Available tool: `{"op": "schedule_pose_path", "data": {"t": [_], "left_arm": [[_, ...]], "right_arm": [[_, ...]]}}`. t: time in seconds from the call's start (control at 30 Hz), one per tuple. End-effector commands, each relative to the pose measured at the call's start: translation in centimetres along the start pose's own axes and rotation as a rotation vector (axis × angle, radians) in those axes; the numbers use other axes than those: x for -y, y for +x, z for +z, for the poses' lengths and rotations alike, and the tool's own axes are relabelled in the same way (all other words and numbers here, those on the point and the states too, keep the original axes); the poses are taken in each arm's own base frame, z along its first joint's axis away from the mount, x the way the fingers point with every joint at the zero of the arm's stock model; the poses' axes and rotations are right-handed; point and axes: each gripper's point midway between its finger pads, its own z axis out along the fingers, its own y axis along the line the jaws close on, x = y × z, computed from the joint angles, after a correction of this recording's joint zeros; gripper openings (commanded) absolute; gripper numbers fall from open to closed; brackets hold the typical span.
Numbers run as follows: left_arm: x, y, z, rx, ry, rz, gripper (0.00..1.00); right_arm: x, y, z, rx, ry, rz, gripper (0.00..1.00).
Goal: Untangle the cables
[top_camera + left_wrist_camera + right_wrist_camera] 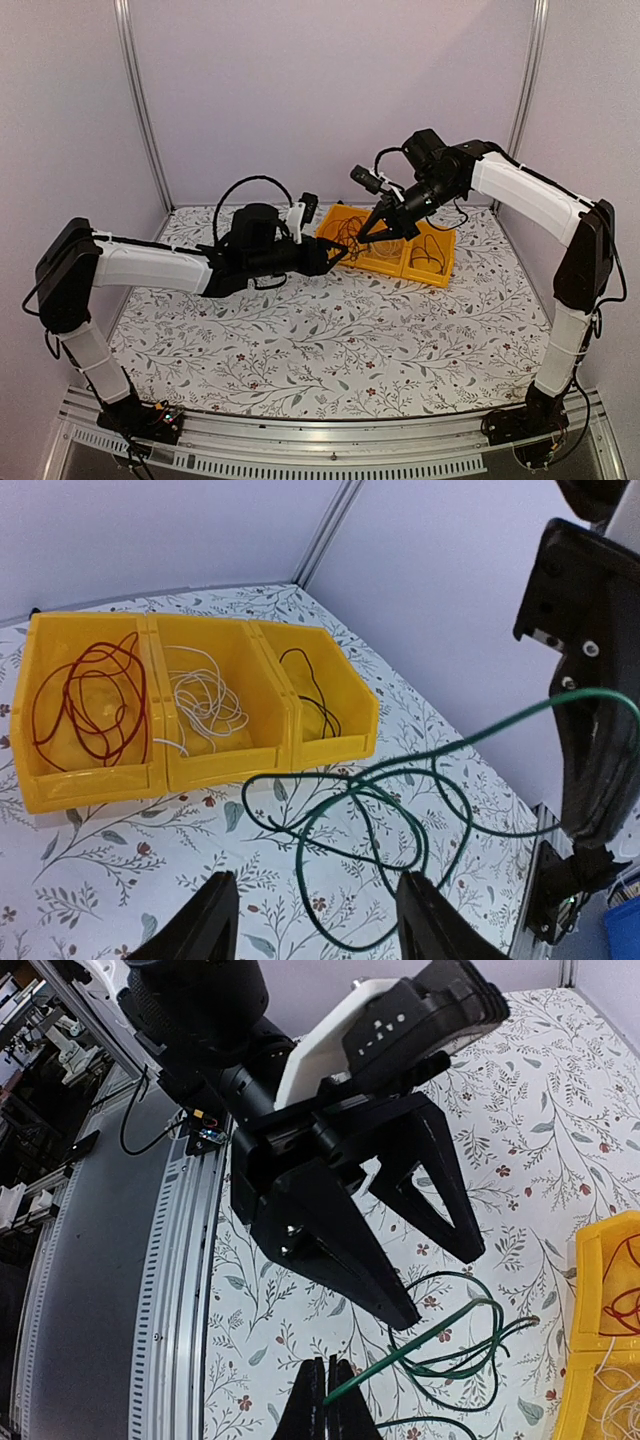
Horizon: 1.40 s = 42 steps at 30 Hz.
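**Top external view.** Floral counter [330,340] with a yellow bin [432,270] of three compartments at its far centre. The left fingers [335,255] and right fingers [372,232] meet just in front of the bin's left end. Thin dark wires show inside the bin, too small to sort by colour here.

**Left wrist view.**
- Red cable [100,665]: coiled alone in the left compartment of the yellow bin [100,780].
- White cable [205,700]: coiled alone in the middle compartment.
- Black cable [315,695]: alone in the right compartment.
- Green cable [357,780]: outside the bin, hanging in loose overlapping loops in the air. One strand rises to the upper right toward the other arm.
- Left fingers [215,920]: spread apart with nothing between them, above bare counter near the green loops.

**Right wrist view.** The right fingers [327,1390] are pressed together on a strand of the green cable [420,1345], the rest of which hangs looped in the air. The left fingers [400,1305] hang wide and empty right beside those loops.

**Progress, as judged.** Three cables lie separated, one to a compartment. The green cable appears to be the last one out, held at one point but not yet stowed, and no compartment stands free for it.
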Motion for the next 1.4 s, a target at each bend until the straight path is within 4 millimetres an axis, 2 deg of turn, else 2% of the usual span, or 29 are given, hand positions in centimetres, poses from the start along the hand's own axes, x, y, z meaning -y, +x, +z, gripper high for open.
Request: {"op": "schedule_pose_path", "data": {"t": [0.0,0.07,0.2,0.23,0.3,0.43,0.57,0.7,0.9,1.0,1.2,1.37], "left_arm": [[-0.5,-1.3,1.9,0.012,0.065,-0.065,0.54],[-0.2,-1.2,2.6,-0.005,0.104,-0.066,0.44],[-0.2,-0.7,3.4,-0.029,0.136,-0.086,0.15],[-0.8,-0.4,3.4,-0.036,0.115,-0.097,0.08],[-2.7,0.2,3.0,-0.044,0.035,-0.139,0.00],[-6.1,2.1,0.6,-0.048,-0.082,-0.230,0.00],[-8.0,3.8,-2.1,-0.050,-0.155,-0.256,0.00],[-8.5,4.4,-3.9,-0.044,-0.185,-0.248,0.00],[-8.8,4.7,-5.4,-0.042,-0.215,-0.235,0.00],[-8.9,5.2,-6.1,-0.066,-0.230,-0.221,0.00],[-10.3,7.6,-8.7,-0.166,-0.332,-0.141,0.00],[-12.8,9.5,-11.1,-0.235,-0.484,-0.096,0.00]], "right_arm": [[-0.1,-0.6,0.2,0.003,-0.004,-0.042,0.00],[0.0,-0.6,0.1,0.002,0.000,-0.043,0.00],[0.1,-0.7,0.0,-0.002,0.016,-0.048,0.00],[0.2,-0.8,-0.1,-0.002,0.026,-0.050,0.00],[0.4,-1.2,-0.7,0.003,0.062,-0.062,0.00],[1.2,-3.2,-3.6,0.069,0.170,-0.096,0.00],[3.0,-4.6,-7.7,0.142,0.288,-0.068,0.00],[5.2,-3.3,-9.0,0.136,0.343,-0.018,0.00],[6.7,-1.7,-8.9,0.119,0.364,0.033,0.00],[8.2,-0.9,-9.6,0.110,0.417,0.074,0.00],[11.9,-0.7,-15.0,0.146,0.599,0.109,0.00],[14.7,0.1,-19.6,0.184,0.747,0.169,0.00]]}}
